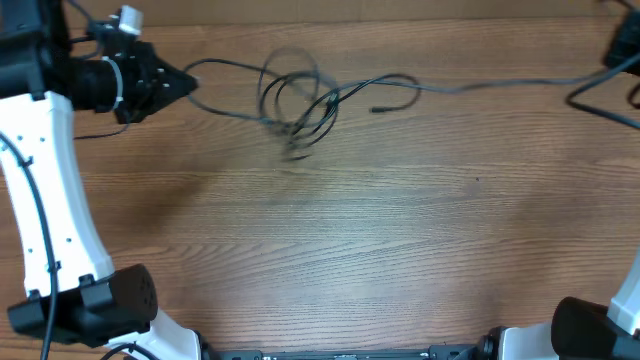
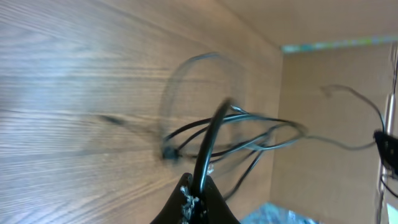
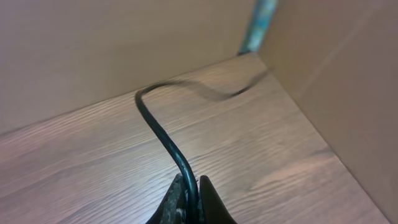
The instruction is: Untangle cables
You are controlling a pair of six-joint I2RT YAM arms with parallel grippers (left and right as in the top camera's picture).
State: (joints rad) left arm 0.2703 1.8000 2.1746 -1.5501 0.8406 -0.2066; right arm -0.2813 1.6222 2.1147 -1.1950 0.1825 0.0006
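The cables [image 1: 300, 98] form a loose tangle of thin black loops at the back middle of the wooden table, blurred with motion. One strand runs left to my left gripper [image 1: 190, 82], which is shut on it; in the left wrist view the strand [image 2: 211, 140] rises from the closed fingers [image 2: 198, 198] toward the loops. Another strand [image 1: 500, 84] runs right to my right gripper [image 1: 612, 48] at the far right edge. In the right wrist view the fingers [image 3: 189, 194] are shut on that strand [image 3: 158, 127].
The wooden table [image 1: 330, 230] spreads in front of the tangle. A loose plug end [image 1: 377, 108] lies just right of the loops. Cardboard walls [image 3: 323, 56] stand at the back and right. The arm bases [image 1: 90, 300] sit at the front corners.
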